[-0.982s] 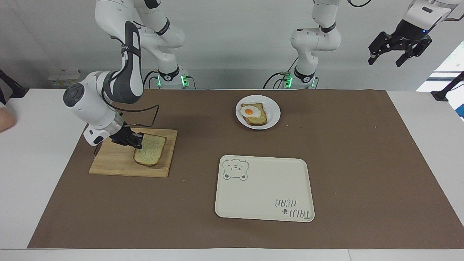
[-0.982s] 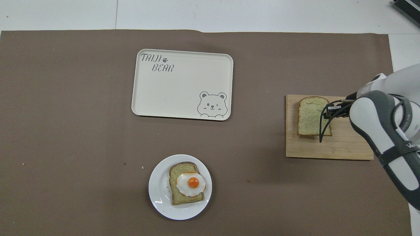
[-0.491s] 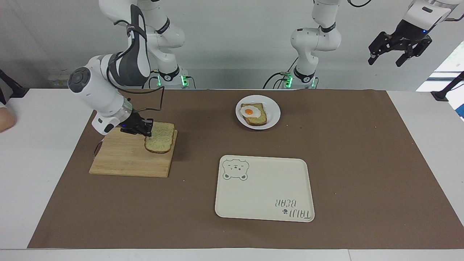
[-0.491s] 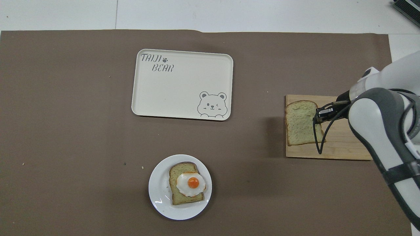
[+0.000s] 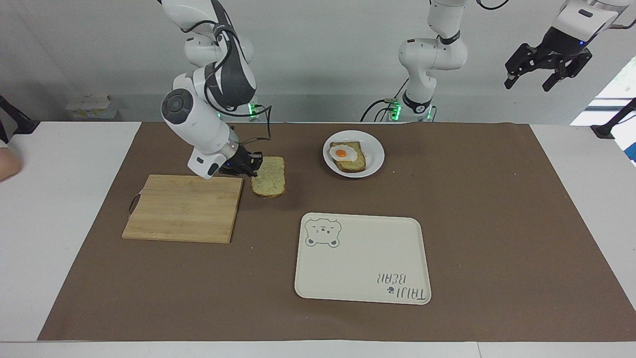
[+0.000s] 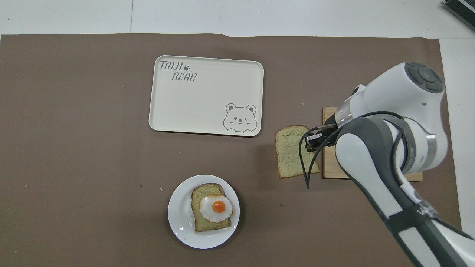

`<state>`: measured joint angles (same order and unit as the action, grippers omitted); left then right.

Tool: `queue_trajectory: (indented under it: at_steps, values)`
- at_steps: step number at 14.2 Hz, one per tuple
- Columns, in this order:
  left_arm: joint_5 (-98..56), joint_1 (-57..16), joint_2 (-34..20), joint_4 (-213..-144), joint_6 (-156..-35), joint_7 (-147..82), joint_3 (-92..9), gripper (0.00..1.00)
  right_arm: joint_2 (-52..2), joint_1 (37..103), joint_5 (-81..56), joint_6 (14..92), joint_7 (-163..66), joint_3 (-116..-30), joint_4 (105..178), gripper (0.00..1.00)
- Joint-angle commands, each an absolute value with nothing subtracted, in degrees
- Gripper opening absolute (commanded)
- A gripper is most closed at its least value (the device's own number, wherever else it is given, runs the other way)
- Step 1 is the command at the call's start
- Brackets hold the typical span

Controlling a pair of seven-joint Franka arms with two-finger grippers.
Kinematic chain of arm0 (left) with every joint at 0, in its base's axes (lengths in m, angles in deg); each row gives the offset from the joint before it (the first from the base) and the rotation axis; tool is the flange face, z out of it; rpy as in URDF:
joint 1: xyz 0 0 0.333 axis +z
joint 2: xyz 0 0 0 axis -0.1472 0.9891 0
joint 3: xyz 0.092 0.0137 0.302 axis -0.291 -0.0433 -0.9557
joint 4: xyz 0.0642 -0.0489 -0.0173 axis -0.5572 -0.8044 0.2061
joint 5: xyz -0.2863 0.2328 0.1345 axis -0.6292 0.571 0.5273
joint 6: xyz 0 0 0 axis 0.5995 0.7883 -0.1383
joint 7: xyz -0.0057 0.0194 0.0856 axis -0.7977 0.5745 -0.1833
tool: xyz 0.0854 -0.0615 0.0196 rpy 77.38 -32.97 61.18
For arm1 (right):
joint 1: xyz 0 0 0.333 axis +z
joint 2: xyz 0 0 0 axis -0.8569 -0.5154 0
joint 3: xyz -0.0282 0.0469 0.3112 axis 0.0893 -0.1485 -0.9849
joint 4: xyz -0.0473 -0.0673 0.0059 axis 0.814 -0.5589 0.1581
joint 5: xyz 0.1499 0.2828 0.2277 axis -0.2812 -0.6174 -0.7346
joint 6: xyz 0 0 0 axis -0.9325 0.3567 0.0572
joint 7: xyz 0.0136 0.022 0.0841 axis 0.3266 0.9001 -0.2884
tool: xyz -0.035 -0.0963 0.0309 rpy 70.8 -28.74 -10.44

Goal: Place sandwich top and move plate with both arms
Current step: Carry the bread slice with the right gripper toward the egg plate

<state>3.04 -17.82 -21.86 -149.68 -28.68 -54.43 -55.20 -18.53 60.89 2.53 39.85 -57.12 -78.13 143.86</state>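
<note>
- Facing view: my right gripper (image 5: 251, 166) has its jaws clamped on the sandwich top (image 5: 268, 183), in the air just beside the cutting board (image 5: 182, 208), toward the plate (image 5: 373, 149).
- Plate's egg toast (image 5: 349, 156) is uncovered; topping it and the two-arm plate move remain.
- Left gripper (image 5: 545, 69) waits high off the desk, away from the plate, jaws open, empty.

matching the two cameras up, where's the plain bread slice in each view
Facing view: the plain bread slice is left of centre, held by the right hand, just past the cutting board.
Overhead view: right of centre, beside the same board.
Shared landmark: the white plate.
</note>
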Motion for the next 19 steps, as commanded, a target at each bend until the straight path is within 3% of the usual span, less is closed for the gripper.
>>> queue_trajectory:
  at_steps: [1,6,12,19]
  values:
    - [2.3,-17.6,-23.2,-150.9,-28.4,-54.0,-55.1,1.00,-17.4,65.7,0.7,40.7,-61.2,-78.8,145.6,0.00]
    - [2.3,-17.6,-23.2,-150.9,-28.4,-54.0,-55.1,1.00,-17.7,74.6,-3.4,48.0,-68.1,-78.9,149.4,0.00]
    - [2.3,-17.6,-23.2,-150.9,-28.4,-54.0,-55.1,1.00,-23.2,88.2,-3.8,60.7,-81.8,-78.8,150.0,0.00]
    - [2.3,-17.6,-23.2,-150.9,-28.4,-54.0,-55.1,1.00,-23.3,91.6,-3.8,62.3,-86.5,-78.8,152.7,0.00]
